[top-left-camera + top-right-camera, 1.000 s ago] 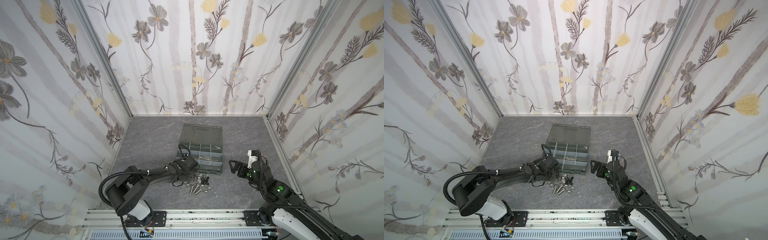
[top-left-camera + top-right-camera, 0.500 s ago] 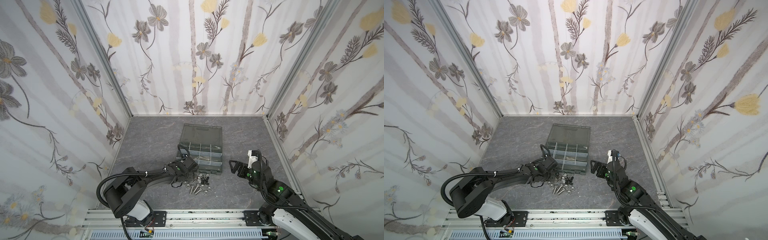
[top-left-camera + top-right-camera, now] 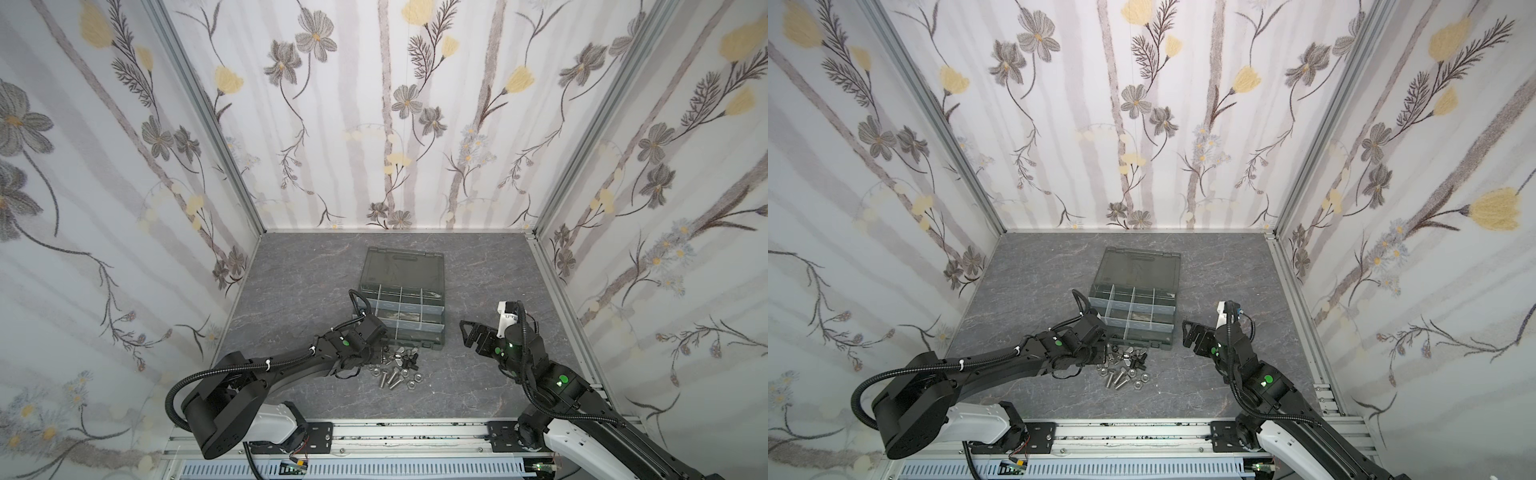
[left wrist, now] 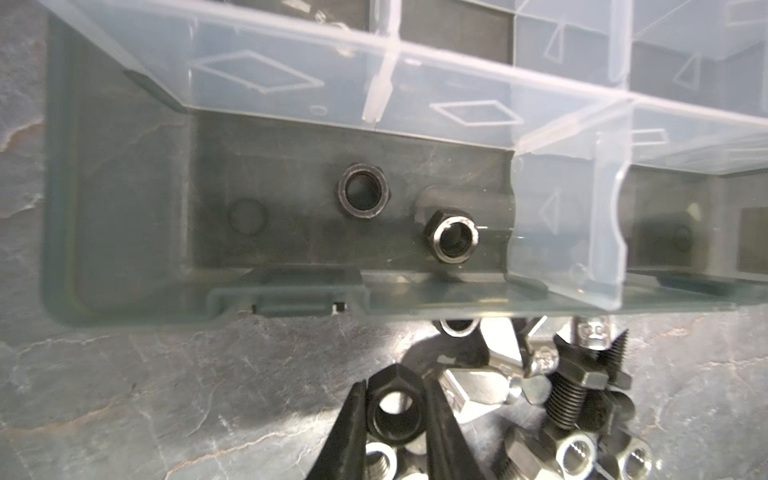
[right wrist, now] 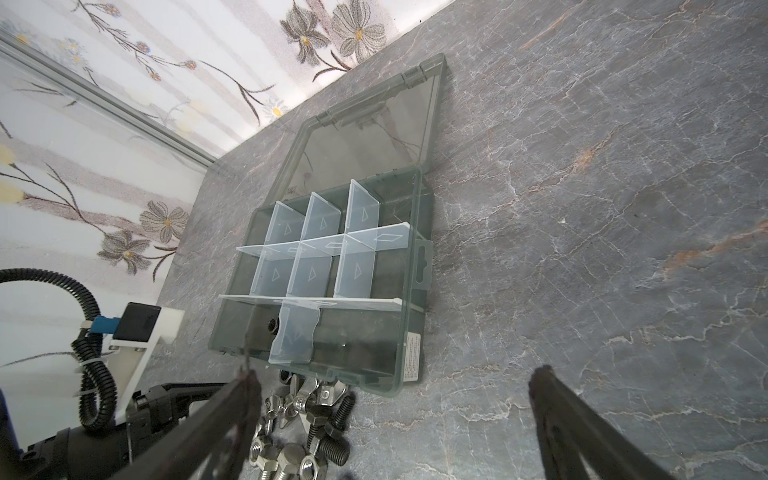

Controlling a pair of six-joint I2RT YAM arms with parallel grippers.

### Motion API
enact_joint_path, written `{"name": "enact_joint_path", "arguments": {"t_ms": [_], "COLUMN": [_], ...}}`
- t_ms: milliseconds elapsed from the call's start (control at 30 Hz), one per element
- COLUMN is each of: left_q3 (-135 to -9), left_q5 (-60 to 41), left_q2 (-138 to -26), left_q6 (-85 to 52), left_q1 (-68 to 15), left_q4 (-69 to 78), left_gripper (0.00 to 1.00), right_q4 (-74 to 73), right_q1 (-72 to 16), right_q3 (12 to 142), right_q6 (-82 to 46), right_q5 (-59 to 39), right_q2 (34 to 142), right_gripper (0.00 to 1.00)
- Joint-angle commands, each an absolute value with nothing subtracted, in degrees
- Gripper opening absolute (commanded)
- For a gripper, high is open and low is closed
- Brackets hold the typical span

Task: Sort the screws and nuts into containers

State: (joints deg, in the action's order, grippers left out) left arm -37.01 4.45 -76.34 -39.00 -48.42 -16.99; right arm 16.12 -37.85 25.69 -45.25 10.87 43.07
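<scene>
Grey marbled tabletop [image 3: 291,291], floral walls [image 3: 374,124]. My left pincer [image 4: 394,390] gripped a black nut [image 4: 392,377] at the pile of screws and nuts [image 3: 395,370], just before the organiser case [image 3: 419,337]. My right pincer [image 5: 395,374] stood wide open beside it.

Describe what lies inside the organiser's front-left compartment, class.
A black nut and a greyer nut lie apart on the compartment floor. Anything beyond the translucent divider is too blurred to tell.

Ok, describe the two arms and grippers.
Both arms are black with white base links: left arm, right arm. Round green markers sit on the joints; black ribbed cable hoses run alongside. Left gripper and right gripper have slim black tapering fingers.
</scene>
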Motion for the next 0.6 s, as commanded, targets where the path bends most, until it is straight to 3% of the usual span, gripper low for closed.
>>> {"name": "enact_joint_path", "arguments": {"t_ms": [0,567], "left_q3": [-37.68,-48.59], "left_q5": [3.14,3.46], "left_q2": [-74.83,-80.46], "left_q6": [-38.43,-33.82], "left_q1": [-48.34,-44.56], "left_q4": [-16.79,-16.79], "left_gripper": [0.24,0.25], "right_q4": [15.83,17.49], "right_q1": [-37.93,-37.95], "right_q3": [25.41,26.71], "right_q6": [-46.14,-46.06], "right_q5": [11.47,11.96], "right_q2": [43.24,42.88], "right_gripper": [1.0,1.0]}}
